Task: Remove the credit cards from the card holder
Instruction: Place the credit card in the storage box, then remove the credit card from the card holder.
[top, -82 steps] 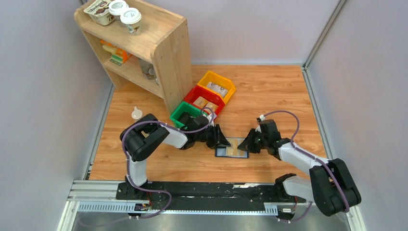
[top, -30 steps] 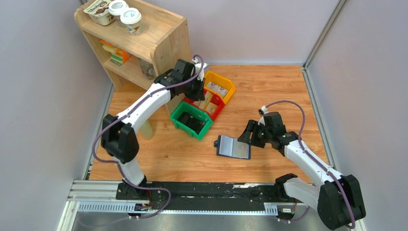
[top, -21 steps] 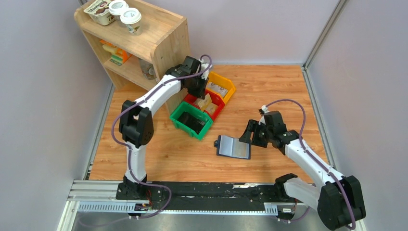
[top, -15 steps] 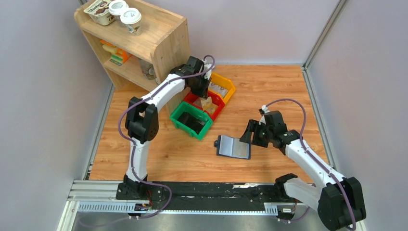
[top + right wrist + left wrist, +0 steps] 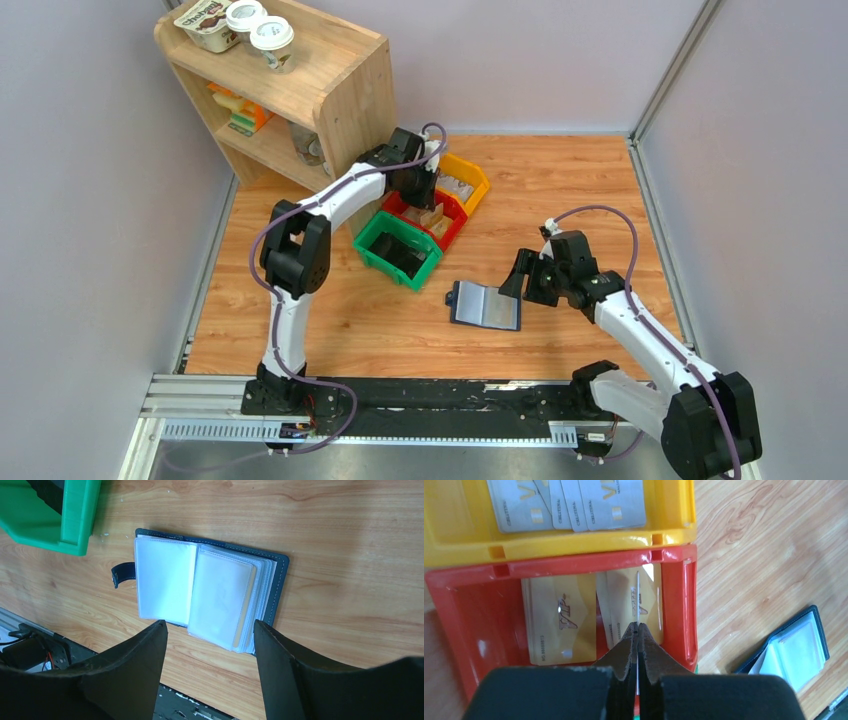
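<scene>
Pinching card (image 5: 637,597) above VIP cards (image 5: 558,617)

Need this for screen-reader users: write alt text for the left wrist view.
The left claw, shut on a thin card seen edge-on, holds it over a red bin with gold cards. Beyond is a yellow bin of silver cards; an open holder lies on the table at lower right.

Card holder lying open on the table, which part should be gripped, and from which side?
Probably the small strap tab, which juts from the card holder on the edge nearest the green bin. Come straight down, jaws either side of it. The rest lies flat and open on the table, under loose clear sleeves that would likely slip.
</scene>
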